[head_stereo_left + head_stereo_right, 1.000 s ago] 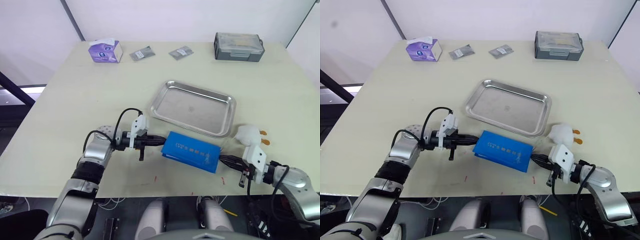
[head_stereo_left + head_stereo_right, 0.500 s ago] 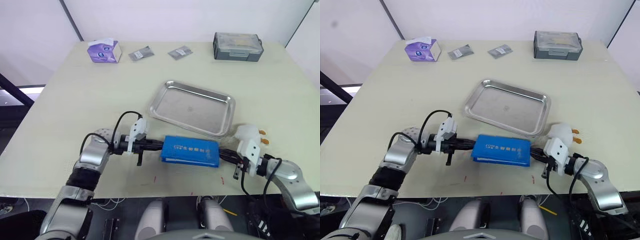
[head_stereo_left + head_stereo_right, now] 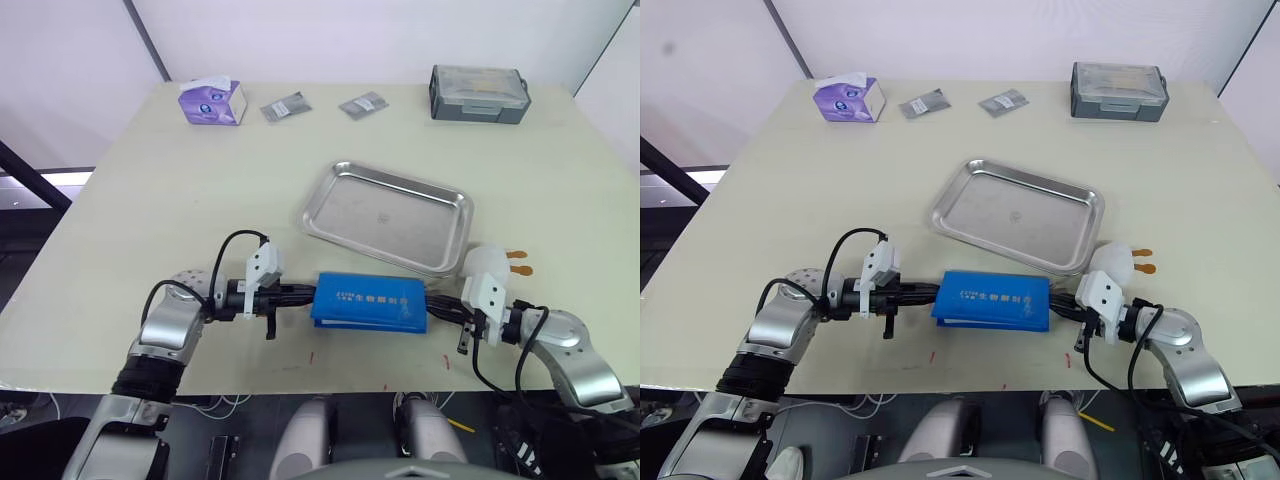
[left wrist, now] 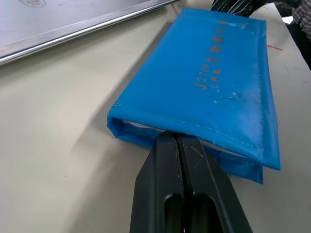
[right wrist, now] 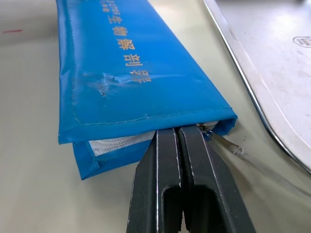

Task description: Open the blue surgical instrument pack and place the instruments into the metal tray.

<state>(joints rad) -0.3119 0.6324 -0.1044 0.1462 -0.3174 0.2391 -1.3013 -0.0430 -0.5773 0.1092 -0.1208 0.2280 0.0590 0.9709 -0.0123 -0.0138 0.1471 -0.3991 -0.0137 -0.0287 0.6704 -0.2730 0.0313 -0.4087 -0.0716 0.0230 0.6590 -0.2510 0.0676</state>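
The blue surgical instrument pack (image 3: 368,300) lies flat and closed on the table, just in front of the metal tray (image 3: 388,215), which is bare. My left gripper (image 3: 312,296) is shut, its tips pressed against the pack's left end under the top flap (image 4: 177,138). At the pack's other end my right gripper (image 3: 432,306) is shut too, its tips (image 5: 179,130) butting the open seam where white lining shows, beside a small metal zipper pull (image 5: 217,136). The instruments are hidden inside the pack.
A purple tissue box (image 3: 211,102), two small grey packets (image 3: 285,106) (image 3: 362,104) and a grey lidded box (image 3: 479,94) line the far edge. A white object with orange prongs (image 3: 490,263) lies by my right wrist. The table's front edge is close in front of the pack.
The pack has swung from slanted to level with the table's front edge and slid a little left. Both grippers stayed at its ends; the right one came in closer.
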